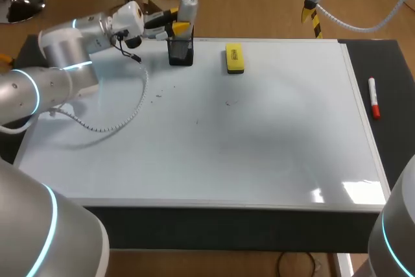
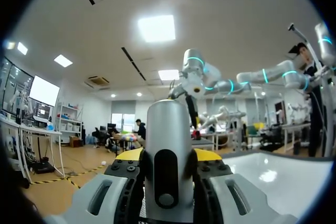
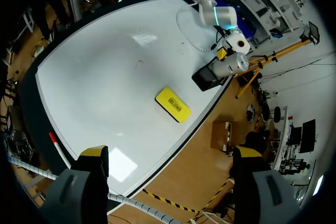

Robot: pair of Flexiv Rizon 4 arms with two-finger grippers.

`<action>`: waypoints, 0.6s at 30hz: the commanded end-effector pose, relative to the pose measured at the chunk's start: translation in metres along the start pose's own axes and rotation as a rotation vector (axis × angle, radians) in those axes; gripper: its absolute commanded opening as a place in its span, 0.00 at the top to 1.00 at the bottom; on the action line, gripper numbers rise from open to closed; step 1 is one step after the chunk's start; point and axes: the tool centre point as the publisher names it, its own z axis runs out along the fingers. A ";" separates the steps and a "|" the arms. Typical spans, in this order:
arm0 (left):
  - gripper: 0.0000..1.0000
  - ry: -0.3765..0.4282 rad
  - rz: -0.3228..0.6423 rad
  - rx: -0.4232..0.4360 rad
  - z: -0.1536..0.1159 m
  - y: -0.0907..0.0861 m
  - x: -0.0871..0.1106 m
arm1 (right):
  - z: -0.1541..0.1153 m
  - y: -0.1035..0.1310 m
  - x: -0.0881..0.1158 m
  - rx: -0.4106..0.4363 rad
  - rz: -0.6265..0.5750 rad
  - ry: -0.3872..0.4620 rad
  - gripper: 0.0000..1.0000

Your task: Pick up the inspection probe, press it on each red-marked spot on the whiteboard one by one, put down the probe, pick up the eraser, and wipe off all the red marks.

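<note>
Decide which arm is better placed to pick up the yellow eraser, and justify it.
Probably right: the right gripper is open and empty with the eraser ahead of it, while the left gripper is shut on the probe by the black holder.

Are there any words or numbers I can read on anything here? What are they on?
Yellow eraser: dark print on top, too blurred to read.
Whiteboard: only faint smudges, no words.
Marker: nothing readable.
Probe: no print shows.
</note>
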 end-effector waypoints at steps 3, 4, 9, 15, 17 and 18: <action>1.00 -0.010 -0.007 -0.009 -0.001 0.002 0.002 | -0.002 0.000 0.000 0.002 -0.002 0.004 0.00; 0.82 -0.012 -0.008 -0.011 -0.002 0.002 0.002 | -0.002 0.000 0.000 0.002 -0.002 0.004 0.00; 0.00 -0.007 -0.007 -0.020 -0.002 0.001 0.004 | -0.002 0.000 0.000 0.002 -0.002 0.004 0.00; 0.00 0.005 0.008 -0.024 -0.002 -0.006 0.009 | -0.002 0.000 0.000 0.002 -0.002 0.004 0.00; 0.00 0.005 0.015 -0.025 -0.003 -0.009 0.009 | -0.002 0.000 0.000 0.002 -0.002 0.004 0.00; 0.00 0.003 0.019 -0.029 -0.003 -0.011 0.009 | -0.002 0.000 0.000 0.002 -0.002 0.004 0.00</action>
